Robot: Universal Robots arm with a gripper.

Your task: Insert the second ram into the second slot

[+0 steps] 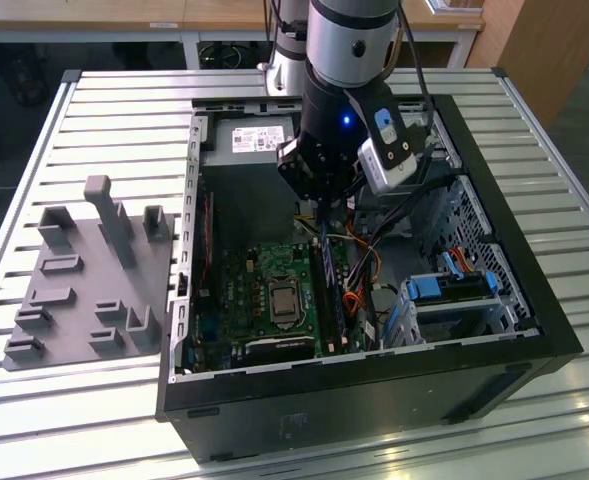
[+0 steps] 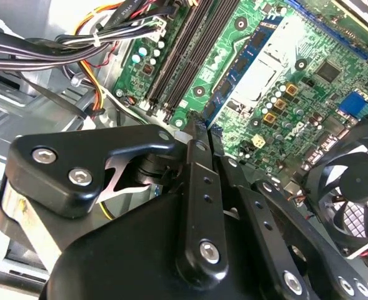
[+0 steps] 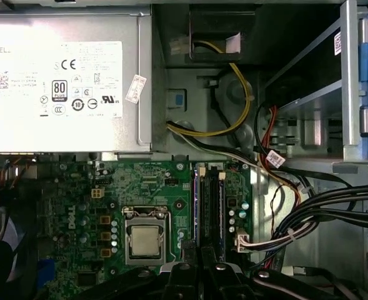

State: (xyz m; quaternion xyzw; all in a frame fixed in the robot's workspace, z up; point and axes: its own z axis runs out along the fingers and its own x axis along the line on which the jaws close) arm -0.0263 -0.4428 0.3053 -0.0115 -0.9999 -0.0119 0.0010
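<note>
The open case (image 1: 374,395) lies on the slatted table (image 1: 124,120), and the arm (image 1: 349,40) reaches down into it. Inside is the green board (image 1: 239,290). Next to its square socket (image 3: 145,240) run two long slots (image 3: 212,200), side by side.

The fingers (image 2: 198,156) are pressed close together right over those slots. A thin bit of blue peeks out at their tips, so you seem to be pinching the ram (image 2: 214,129) by its flat sides. It sits between the fingers, just above the slots. You cannot tell from here if it touches a slot, or which one it is over.

To do this well, line the ram up with the slot from end to end, not crooked. Hold it level so both ends go down together. Push straight down and gently, because a tilt could jam one end. Check you are over the right slot, since the two lie so close. Mind the wires (image 3: 308,215) near the slots, so none slip under.
</note>
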